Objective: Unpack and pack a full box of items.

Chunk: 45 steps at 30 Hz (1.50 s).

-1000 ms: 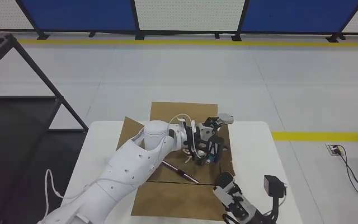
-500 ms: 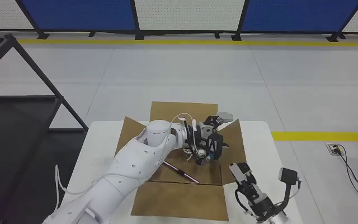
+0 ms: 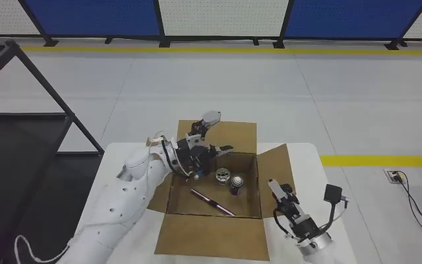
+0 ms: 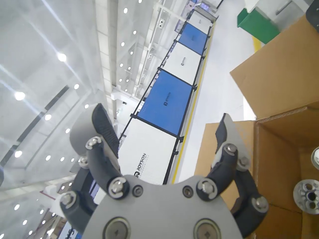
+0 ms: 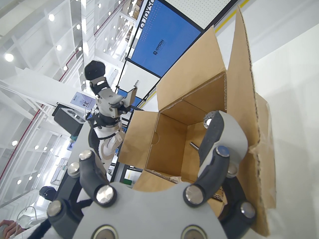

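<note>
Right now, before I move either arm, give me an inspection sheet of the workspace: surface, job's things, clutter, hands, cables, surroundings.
Surface: white table, carrying the box.
Job's things: open brown cardboard box, flaps spread; inside lie a slim dark rod, a round silver metal part and a dark can with a silver top.
Clutter: nothing seen.
Hands: left hand open and empty, over the box's far left corner; right hand open and empty, beside the box's right flap.
Cables: black cable running from a floor socket right of the table.
Surroundings: blue and white partition panels, yellow floor line, black metal frame left of the table.
</note>
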Motion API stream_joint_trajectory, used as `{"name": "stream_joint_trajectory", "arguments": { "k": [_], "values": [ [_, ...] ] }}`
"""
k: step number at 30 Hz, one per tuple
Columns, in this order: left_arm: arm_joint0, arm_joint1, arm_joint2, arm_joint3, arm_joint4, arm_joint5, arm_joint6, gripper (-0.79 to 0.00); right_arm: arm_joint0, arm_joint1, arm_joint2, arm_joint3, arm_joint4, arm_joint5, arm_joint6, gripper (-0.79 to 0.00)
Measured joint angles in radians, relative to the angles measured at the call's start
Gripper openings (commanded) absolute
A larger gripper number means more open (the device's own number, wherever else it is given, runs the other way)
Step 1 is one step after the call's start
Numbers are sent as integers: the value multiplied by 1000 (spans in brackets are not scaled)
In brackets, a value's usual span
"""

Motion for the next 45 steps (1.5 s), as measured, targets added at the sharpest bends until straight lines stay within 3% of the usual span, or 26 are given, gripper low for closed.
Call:
{"name": "stream_joint_trajectory", "arguments": {
  "k": [5, 8, 11, 22, 35, 45],
  "values": [
    [195, 66, -202, -221, 6, -18, -31, 0, -4, 1, 10, 7, 2, 32, -15, 0],
    [299, 90, -301, -318, -6, -22, -40, 0, -5, 1, 13, 12, 9, 50, -11, 0],
    [366, 101, -350, -374, -10, -39, -34, 0, -7, 2, 11, 10, 8, 67, -5, 0],
    [372, 100, -348, -384, -19, -33, -54, 0, -1, 3, 1, 21, -7, 76, 12, 0],
    [492, 115, -517, -417, -177, 60, -180, 0, 61, 1, -16, 135, 18, 188, 22, 0],
    [569, 119, -561, -448, -260, 67, -208, 0, 101, 1, -33, 199, 64, 173, 63, 0]
  ]
}}
